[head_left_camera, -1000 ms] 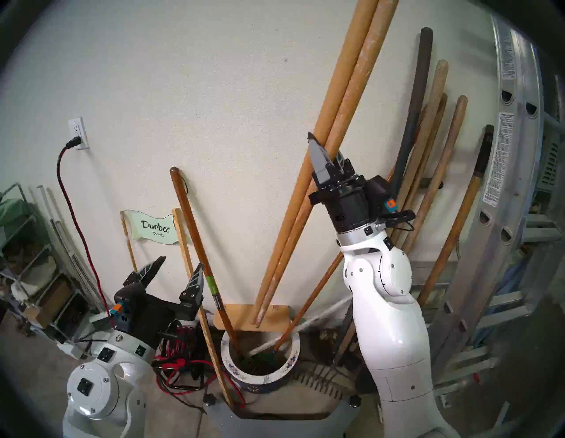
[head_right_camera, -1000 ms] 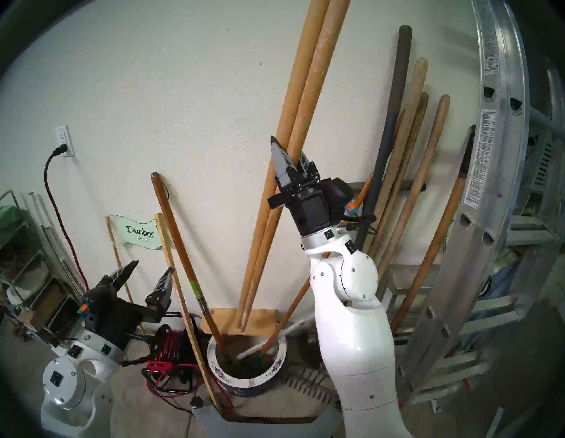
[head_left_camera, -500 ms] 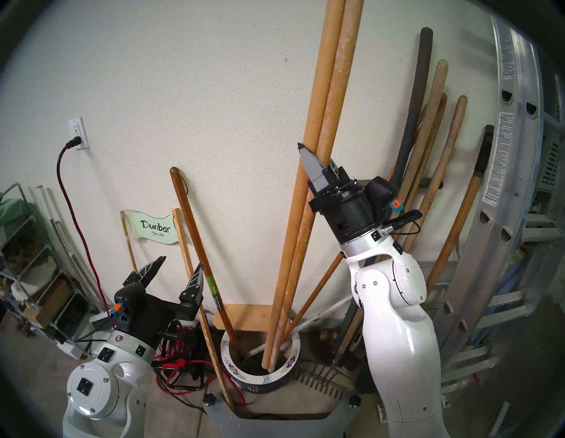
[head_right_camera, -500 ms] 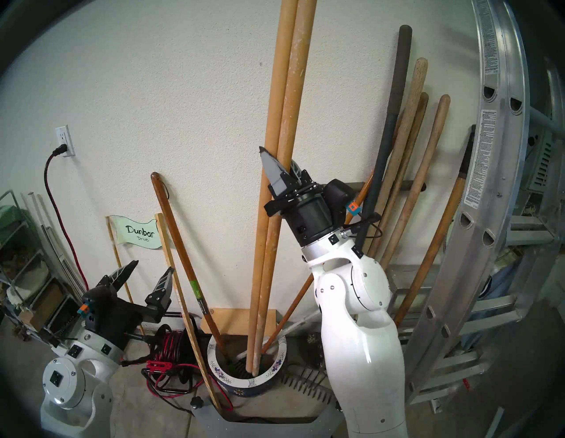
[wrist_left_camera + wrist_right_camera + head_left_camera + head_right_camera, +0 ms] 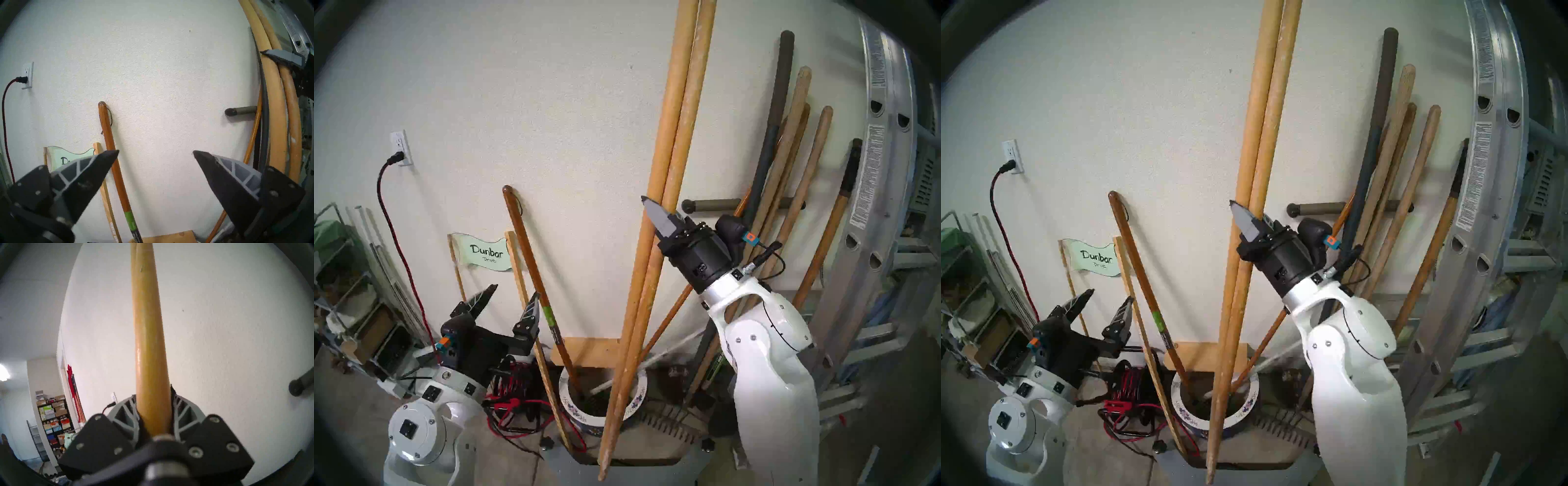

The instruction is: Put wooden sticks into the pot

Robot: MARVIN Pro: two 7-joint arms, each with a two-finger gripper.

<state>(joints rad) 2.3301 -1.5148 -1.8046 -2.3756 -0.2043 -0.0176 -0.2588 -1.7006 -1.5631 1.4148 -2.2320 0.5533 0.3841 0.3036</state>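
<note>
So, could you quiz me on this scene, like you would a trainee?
1. True or false: the left gripper is holding something.
2. What is the right gripper shut on? A) only one stick B) two wooden sticks together C) nothing
3. Are the sticks' lower ends inside the pot?
Key: 1. False; it is open and empty. 2. B. 3. No; they hang in front of its near rim.
</note>
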